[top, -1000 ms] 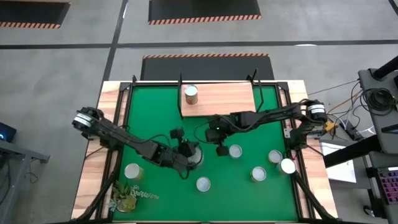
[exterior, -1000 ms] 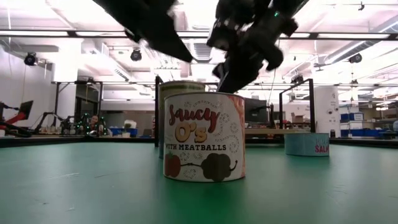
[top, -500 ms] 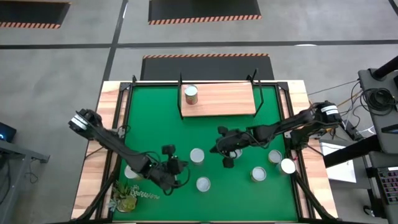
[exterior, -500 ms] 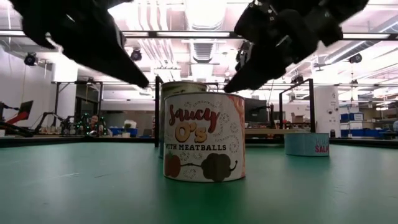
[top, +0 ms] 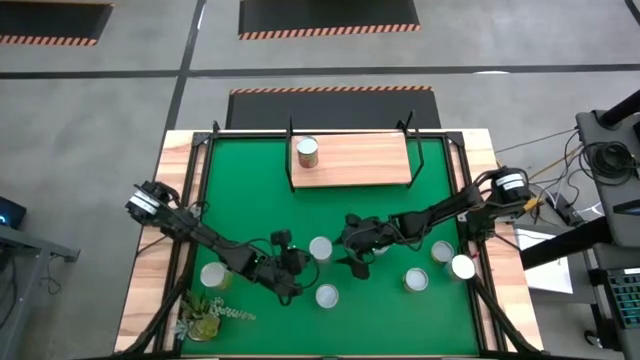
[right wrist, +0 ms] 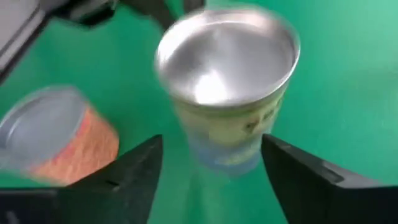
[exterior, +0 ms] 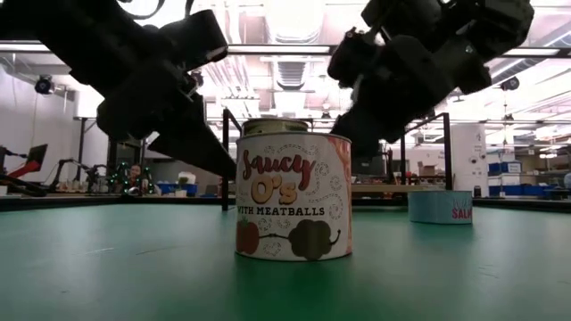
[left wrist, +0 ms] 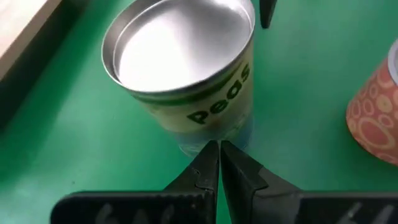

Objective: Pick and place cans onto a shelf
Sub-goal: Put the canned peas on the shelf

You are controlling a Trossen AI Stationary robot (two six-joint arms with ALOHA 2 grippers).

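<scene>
Cans on the green mat [top: 240, 180]: seven: peas can [top: 320, 248], one near the front edge [top: 327, 295], one at front left [top: 212, 275], four at right [top: 415, 280].
Cans on the shelf [top: 360, 160]: one [top: 307, 152], left end.
Left gripper [top: 292, 262]: fingers pressed together, empty, just left of the peas can.
Right gripper [top: 352, 257]: fingers spread apart, empty, just right of the peas can.
Plant sprig [top: 205, 316]: one, front left corner.

There are eight cans: one can [top: 307, 152] on the single shelf [top: 360, 160], seven on the green mat, among them the peas can [top: 320, 248] between the two grippers. One plant sprig [top: 205, 318].
</scene>
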